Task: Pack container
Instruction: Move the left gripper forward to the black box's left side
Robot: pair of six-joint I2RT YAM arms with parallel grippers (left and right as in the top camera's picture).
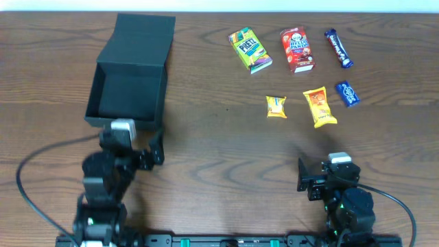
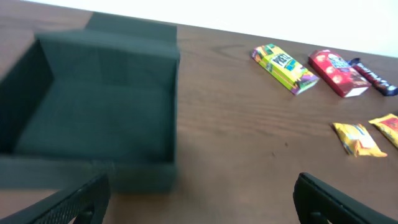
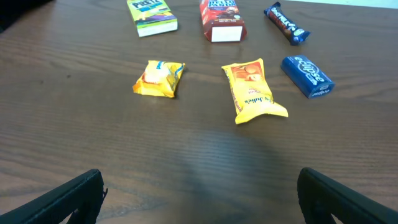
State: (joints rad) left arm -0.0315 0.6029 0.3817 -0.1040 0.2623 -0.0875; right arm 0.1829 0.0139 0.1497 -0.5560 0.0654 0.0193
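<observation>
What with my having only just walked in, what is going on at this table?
Nothing is being handled yet. The black container sits open and empty on the left, just beyond the left gripper, whose jaws are open. On the table beyond the open right gripper lie a green box, a red box, a dark bar, a blue packet, a small yellow packet and a larger yellow packet.

container [image 2: 106, 65] blurred, left side cut by frame edge

The matte black container [image 1: 130, 92] sat upright and open, its lid flap [image 1: 143, 41] folded back, well left of the green snack box [image 1: 250, 50].
</observation>
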